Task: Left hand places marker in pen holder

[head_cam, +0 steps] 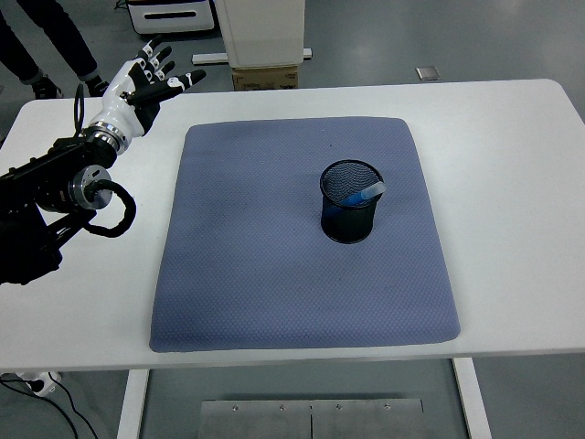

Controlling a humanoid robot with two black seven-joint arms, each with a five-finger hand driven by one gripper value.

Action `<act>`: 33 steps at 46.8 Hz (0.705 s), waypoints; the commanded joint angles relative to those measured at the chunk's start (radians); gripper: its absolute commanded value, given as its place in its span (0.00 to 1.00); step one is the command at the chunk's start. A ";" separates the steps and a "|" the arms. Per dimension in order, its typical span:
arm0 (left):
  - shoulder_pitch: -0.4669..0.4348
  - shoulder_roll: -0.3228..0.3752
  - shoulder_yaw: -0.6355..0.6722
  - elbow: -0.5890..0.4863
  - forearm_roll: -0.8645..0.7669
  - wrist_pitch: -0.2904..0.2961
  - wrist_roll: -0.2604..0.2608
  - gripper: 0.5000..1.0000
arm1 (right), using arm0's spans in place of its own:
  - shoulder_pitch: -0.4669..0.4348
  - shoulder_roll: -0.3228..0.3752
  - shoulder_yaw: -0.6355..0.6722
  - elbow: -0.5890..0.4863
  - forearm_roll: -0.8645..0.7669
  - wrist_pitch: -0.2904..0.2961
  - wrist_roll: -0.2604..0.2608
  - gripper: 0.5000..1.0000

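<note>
A black mesh pen holder [349, 202] stands upright on the blue-grey mat [274, 274], right of its middle. A blue marker [363, 195] with a pale cap leans inside it, its tip poking over the right rim. My left hand [146, 80] is far off at the table's back left corner, fingers spread and holding nothing. Its black arm [55, 197] runs in from the left edge. The right arm is out of view.
The white table [512, 165] reaches to both sides of the mat. A cardboard box [265, 78] and a white cabinet stand behind the table. A person's dark legs [46, 41] show at the top left.
</note>
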 commanded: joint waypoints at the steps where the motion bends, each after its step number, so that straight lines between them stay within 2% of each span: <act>1: 0.032 0.006 -0.029 0.000 0.000 -0.002 0.001 1.00 | -0.001 0.000 0.000 0.000 0.000 0.000 0.000 1.00; 11: 0.115 0.039 -0.080 0.000 -0.003 -0.088 -0.001 1.00 | 0.000 0.000 0.000 0.000 0.000 0.000 0.000 1.00; 19: 0.123 0.066 -0.086 0.000 0.000 -0.091 -0.001 1.00 | -0.001 0.000 0.002 0.004 -0.002 0.003 0.000 1.00; 33: 0.123 0.066 -0.086 0.000 0.000 -0.092 -0.001 1.00 | 0.002 0.000 0.003 -0.002 0.000 -0.005 0.000 1.00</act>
